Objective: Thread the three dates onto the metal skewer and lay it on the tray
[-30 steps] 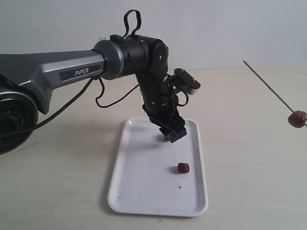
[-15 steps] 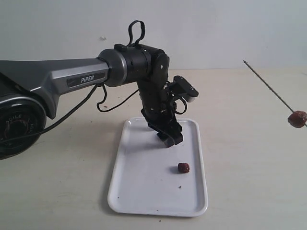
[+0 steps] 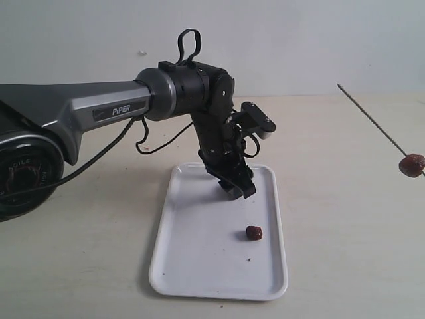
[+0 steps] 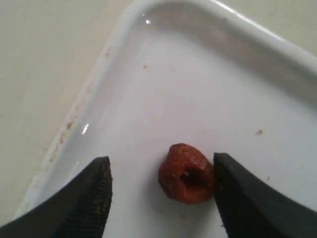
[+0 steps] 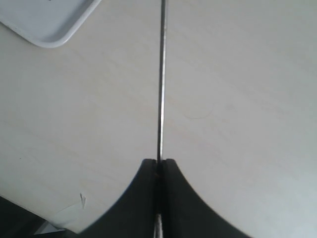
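The white tray (image 3: pixel 199 252) lies in the middle of the table. My left gripper (image 3: pixel 236 189) is down at its far end, open. In the left wrist view its jaws (image 4: pixel 161 161) straddle a reddish-brown date (image 4: pixel 185 172) that lies on the tray (image 4: pixel 163 84) and touches one finger (image 4: pixel 242 198). A second date (image 3: pixel 254 232) rests nearer the tray's front. At the right edge the metal skewer (image 3: pixel 369 118) slants up with a third date (image 3: pixel 412 165) threaded low on it. My right gripper (image 5: pixel 158 161) is shut on the skewer (image 5: pixel 161 74).
The left arm's grey link (image 3: pixel 80 106) and its cable (image 3: pixel 143 143) reach over the table's left half. A corner of the tray (image 5: pixel 49 20) shows in the right wrist view. Bare pale tabletop (image 3: pixel 345 239) surrounds the tray.
The left gripper has shifted slightly over the tray's far end and now covers the date there in the exterior view. The skewer and its date have not moved.
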{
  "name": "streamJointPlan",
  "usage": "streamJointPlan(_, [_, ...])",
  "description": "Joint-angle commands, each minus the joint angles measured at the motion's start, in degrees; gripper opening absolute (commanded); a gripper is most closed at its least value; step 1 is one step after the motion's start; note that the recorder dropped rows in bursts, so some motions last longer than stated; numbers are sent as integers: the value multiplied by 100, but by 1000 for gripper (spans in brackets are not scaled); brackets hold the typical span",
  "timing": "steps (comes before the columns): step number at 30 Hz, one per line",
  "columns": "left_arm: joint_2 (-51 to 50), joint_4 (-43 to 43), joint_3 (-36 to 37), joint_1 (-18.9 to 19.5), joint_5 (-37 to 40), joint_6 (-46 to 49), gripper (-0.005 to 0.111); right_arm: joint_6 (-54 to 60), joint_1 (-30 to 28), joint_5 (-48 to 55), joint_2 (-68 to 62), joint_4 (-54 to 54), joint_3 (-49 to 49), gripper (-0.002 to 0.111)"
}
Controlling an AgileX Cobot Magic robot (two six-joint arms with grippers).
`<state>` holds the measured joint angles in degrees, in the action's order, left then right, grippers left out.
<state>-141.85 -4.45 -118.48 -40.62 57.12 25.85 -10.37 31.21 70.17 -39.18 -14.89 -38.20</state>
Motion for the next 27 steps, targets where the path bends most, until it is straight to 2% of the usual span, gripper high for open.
streamJointPlan(1, [16, 32, -26, 2, -27, -4, 54, -22, 7, -20, 47, -64, -51, 0])
streamJointPlan(16, [16, 80, -26, 2, 120, -4, 49, -22, 7, -20, 47, -64, -51, 0])
streamJointPlan(22, [16, 80, -26, 2, 120, -4, 33, -22, 7, -20, 47, -64, -51, 0])
streamJointPlan(27, [16, 80, -26, 2, 124, -4, 33, -22, 7, -20, 47, -53, -51, 0])
